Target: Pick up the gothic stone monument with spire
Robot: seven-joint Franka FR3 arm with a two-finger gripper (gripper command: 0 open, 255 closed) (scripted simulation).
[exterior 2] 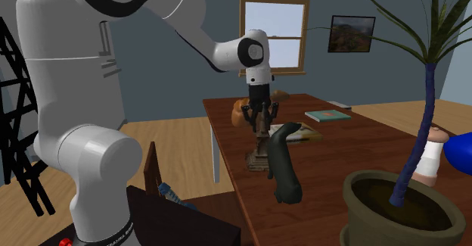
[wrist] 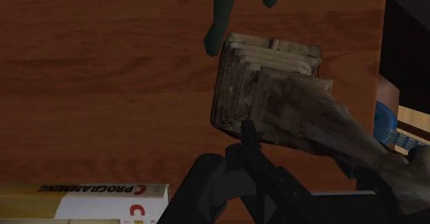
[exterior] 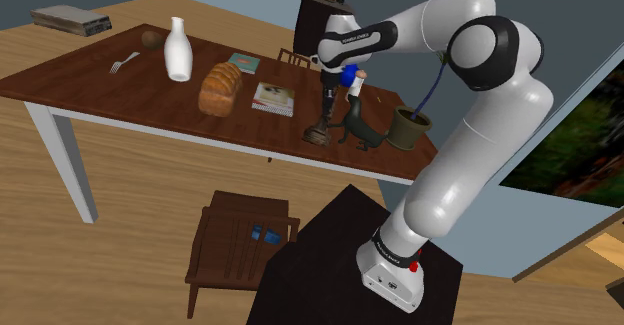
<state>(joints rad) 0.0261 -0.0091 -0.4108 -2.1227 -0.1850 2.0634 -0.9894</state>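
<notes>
The stone monument point(exterior: 318, 129) stands upright near the table's front edge, a weathered grey-brown piece with a stepped square base point(wrist: 267, 85) and a tall spire. My black gripper point(exterior: 328, 95) comes straight down over it and is open around the spire. In the second exterior view the open fingers stand on either side of the upper part of the monument point(exterior 2: 259, 147), whose base rests on the table. In the wrist view one finger point(wrist: 249, 138) stands clear of the spire, which runs back between the fingers of the gripper point(wrist: 303, 155).
A dark animal figurine point(exterior: 358, 129) stands close beside the monument, with a potted plant point(exterior: 408, 128) beyond it. On the wooden table point(exterior: 90, 83) lie a bread loaf point(exterior: 220, 88), a white bottle point(exterior: 179, 49), books point(exterior: 273, 98) and a fork point(exterior: 122, 63). A chair point(exterior: 240, 248) stands below the front edge.
</notes>
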